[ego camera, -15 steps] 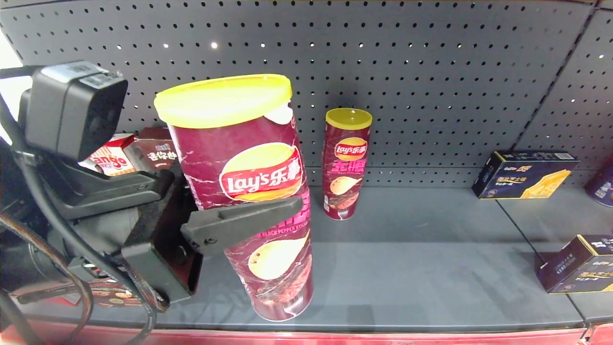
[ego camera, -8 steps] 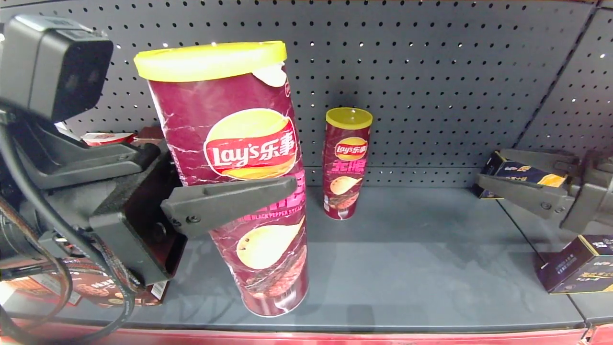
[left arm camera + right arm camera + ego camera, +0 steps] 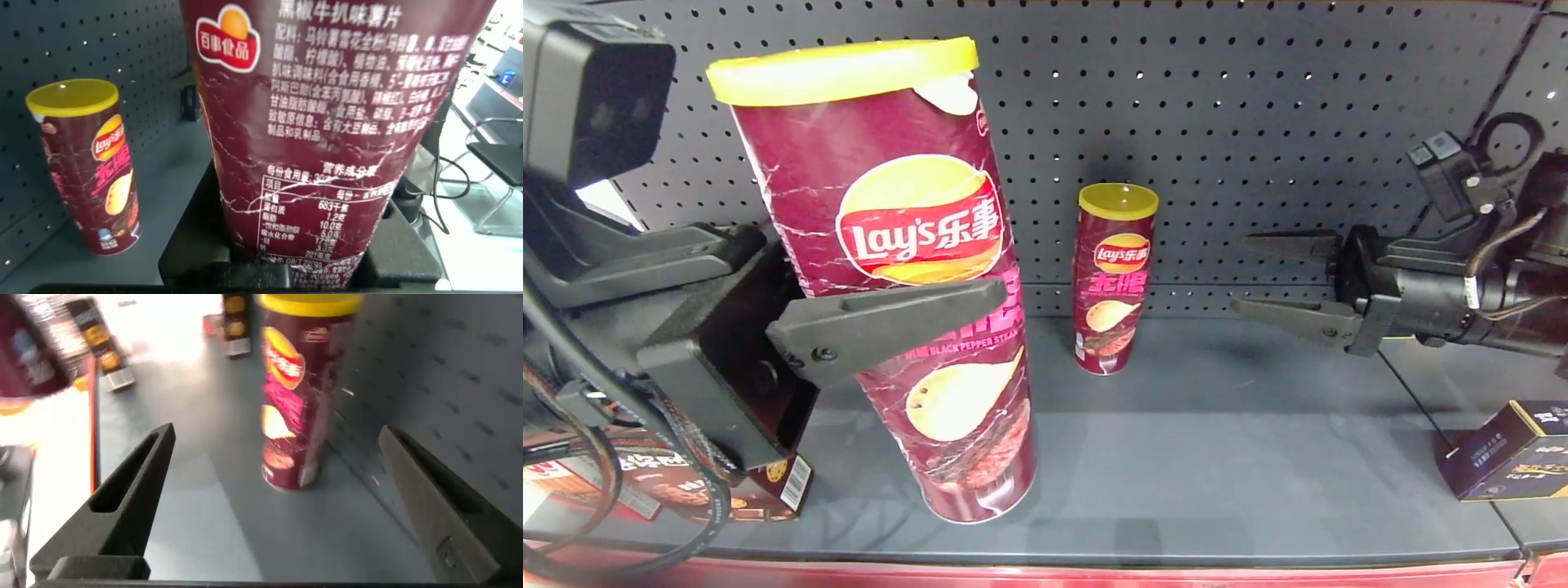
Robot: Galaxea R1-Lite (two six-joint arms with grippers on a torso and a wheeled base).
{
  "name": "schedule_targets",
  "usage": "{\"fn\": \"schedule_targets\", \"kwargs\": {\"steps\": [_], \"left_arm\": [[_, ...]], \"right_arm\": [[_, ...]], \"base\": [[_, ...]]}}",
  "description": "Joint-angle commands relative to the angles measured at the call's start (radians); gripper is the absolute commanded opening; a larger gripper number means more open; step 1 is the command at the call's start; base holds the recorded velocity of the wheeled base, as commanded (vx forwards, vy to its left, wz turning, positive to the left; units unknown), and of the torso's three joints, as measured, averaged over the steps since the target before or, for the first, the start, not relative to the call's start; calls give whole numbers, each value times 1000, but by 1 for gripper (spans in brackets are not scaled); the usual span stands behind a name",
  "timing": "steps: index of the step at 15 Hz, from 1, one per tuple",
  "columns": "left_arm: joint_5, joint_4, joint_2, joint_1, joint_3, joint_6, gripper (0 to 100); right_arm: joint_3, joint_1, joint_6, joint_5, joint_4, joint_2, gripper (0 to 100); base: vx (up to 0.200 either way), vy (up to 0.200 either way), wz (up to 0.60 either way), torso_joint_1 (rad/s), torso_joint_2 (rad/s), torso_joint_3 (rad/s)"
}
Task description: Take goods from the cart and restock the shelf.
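My left gripper (image 3: 907, 314) is shut on a tall maroon chip can (image 3: 890, 269) with a yellow lid, held tilted at the front left of the grey shelf (image 3: 1217, 465); its base looks close to the shelf surface. The left wrist view shows the can's printed back (image 3: 327, 139) close up. A second, same-looking chip can (image 3: 1112, 278) stands upright at the back by the pegboard, and shows as well in the wrist views (image 3: 90, 167) (image 3: 298, 392). My right gripper (image 3: 1262, 273) is open to the right of that can, fingers pointing at it, with nothing between them.
Snack boxes (image 3: 670, 490) lie at the shelf's front left under my left arm. A dark blue box (image 3: 1499, 449) sits at the front right. The pegboard wall (image 3: 1258, 122) closes off the back. Open shelf surface lies between the two cans and the right gripper.
My left gripper has carried the held can up and to the left. The right arm has come in from the right, open, toward the standing can, now covering the dark box at the back right.
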Motion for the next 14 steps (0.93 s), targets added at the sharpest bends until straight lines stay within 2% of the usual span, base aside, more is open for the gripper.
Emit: {"fn": "schedule_targets", "kwargs": {"steps": [1, 4, 5, 14], "left_arm": [[0, 0, -3, 1, 0, 0, 0], [-3, -1, -3, 2, -3, -3, 0], [-20, -4, -3, 2, -15, -28, 0], [-20, -7, 1, 18, -31, -29, 0]], "right_arm": [[-74, -8, -14, 67, -7, 116, 100], [-131, 11, -14, 75, -24, 179, 100], [-168, 24, -14, 75, -25, 221, 100], [-280, 90, -14, 75, -45, 386, 100]], "base": [[0, 0, 0, 0, 0, 0], [0, 0, 0, 0, 0, 0], [0, 0, 0, 0, 0, 0], [0, 0, 0, 0, 0, 0]]}}
